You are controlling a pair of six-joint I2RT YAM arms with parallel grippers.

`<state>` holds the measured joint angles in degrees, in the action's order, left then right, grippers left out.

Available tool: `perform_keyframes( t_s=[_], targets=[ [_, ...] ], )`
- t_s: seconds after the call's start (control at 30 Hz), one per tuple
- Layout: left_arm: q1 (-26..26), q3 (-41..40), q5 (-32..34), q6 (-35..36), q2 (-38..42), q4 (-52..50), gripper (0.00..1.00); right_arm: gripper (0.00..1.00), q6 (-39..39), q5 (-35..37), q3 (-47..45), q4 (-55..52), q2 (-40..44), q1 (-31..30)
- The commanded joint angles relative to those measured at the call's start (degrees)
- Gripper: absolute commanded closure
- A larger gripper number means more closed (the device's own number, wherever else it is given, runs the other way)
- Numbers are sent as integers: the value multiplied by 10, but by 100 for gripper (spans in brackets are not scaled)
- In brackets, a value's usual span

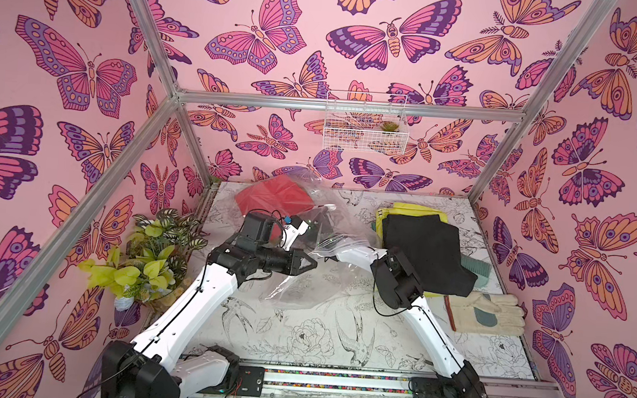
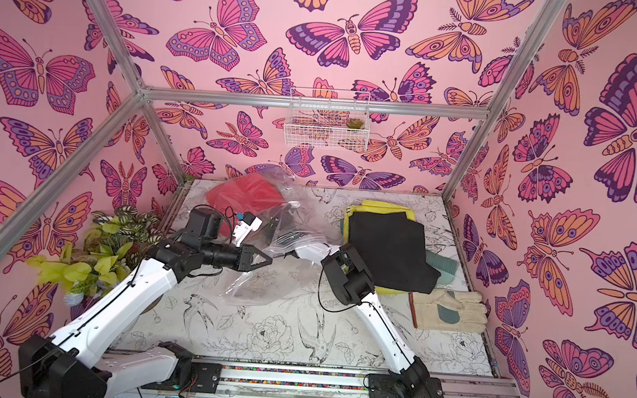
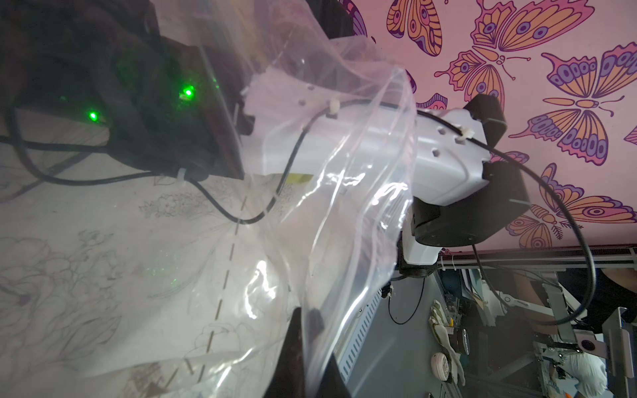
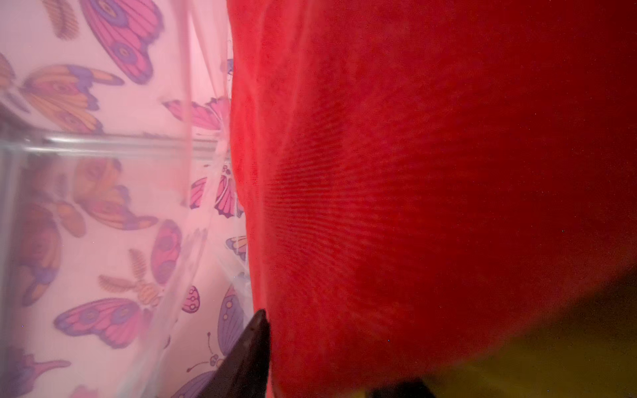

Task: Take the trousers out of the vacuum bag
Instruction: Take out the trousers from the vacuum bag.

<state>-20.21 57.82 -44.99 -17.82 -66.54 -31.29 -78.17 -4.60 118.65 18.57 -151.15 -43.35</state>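
Observation:
The vacuum bag (image 1: 298, 289) (image 2: 255, 286), clear and crinkled, lies mid-table in both top views. My left gripper (image 1: 310, 263) (image 3: 306, 330) is shut on the film at the bag's mouth, holding it up. My right arm reaches through that mouth. Its gripper (image 1: 313, 217) (image 4: 327, 361) is inside the bag, part open at the red trousers (image 1: 274, 198) (image 4: 413, 172), which stand tilted near the back wall. Dull yellow cloth (image 4: 551, 344) shows under the red. Outside the bag, on the right, black trousers (image 1: 425, 251) lie on yellow ones (image 1: 413, 211), with a teal pair (image 1: 478, 269) poking out.
Pale work gloves (image 1: 488, 312) lie near the right edge, in front of the pile. A leafy plant (image 1: 149, 256) fills the left edge beside my left arm. A white wire basket (image 1: 365, 122) hangs on the back wall. Pink walls close three sides.

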Motion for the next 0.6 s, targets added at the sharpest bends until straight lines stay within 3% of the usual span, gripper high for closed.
perform_keyframes(
  t_s=[0.0, 0.1, 0.33, 0.57],
  targets=[
    [3, -10, -9, -1, -1, -8, 100, 63, -2, 6, 37, -4, -20, 18],
    [3, -10, -9, 0, -2, -7, 100, 66, -1, 3, 54, -10, -26, 18],
    [3, -10, -14, -1, -2, -8, 100, 51, -11, 14, 53, -56, -23, 18],
    [3, -11, -14, -2, -1, -7, 100, 51, -22, 29, 38, -72, -20, 18]
  ],
)
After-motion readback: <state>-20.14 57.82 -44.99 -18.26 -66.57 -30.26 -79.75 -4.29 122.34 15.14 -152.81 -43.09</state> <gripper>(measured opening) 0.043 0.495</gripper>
